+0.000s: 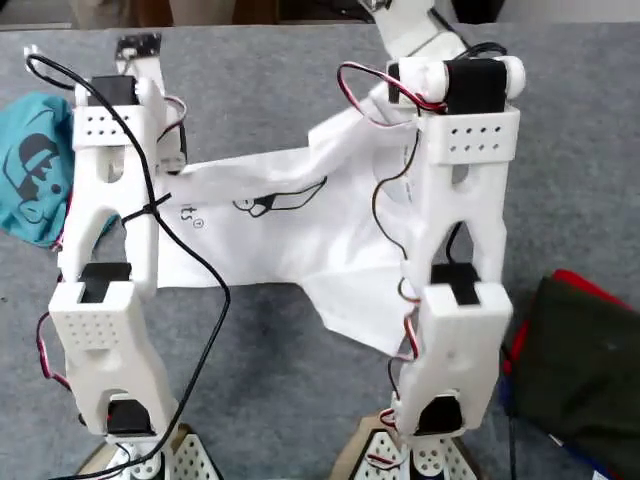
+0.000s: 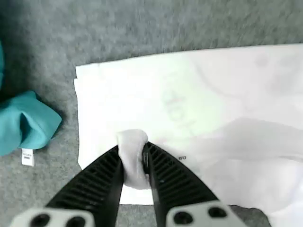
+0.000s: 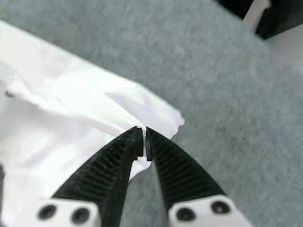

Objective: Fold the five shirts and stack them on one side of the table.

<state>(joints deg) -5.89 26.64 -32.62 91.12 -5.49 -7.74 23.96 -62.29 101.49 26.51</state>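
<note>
**Item 1.** Crumpled teal shirt (image 1: 35, 170), soft knit with a dark print. It lies bunched at the left edge of the grey felt-covered table (image 1: 280, 400). Not yet folded.

**Item 2.** Left gripper (image 2: 134, 152), black ribbed pincer. It is pressed together on a raised pinch of white cloth, close to that garment's left end.

**Item 3.** White shirt (image 1: 290, 230), thin cotton with a dark line print. It is spread across the middle of the table between the two arms. Most of it is laid as a long band. One loose flap trails on the right toward the edge at the arms' bases.

**Item 4.** Right gripper (image 3: 143, 137), black ribbed pincer. It is closed on the white shirt's edge at a corner of the cloth, toward the table's far side.

**Item 5.** Dark green garment (image 1: 590, 350), lying over a red garment (image 1: 580, 280) at the right edge near the bases' corner. By its look this is the stack begun.

**Step in hand (judged).** Folding the white shirt, with both ends held.

**Next move (judged).**
- Both pinches should travel together so the cloth stays taut and lands square on itself.
- Each grip should let go only once the cloth lies flat.
- The loose flap needs bringing in before stacking.

**Containers.** None listed; the felt itself bears every shirt.
</note>
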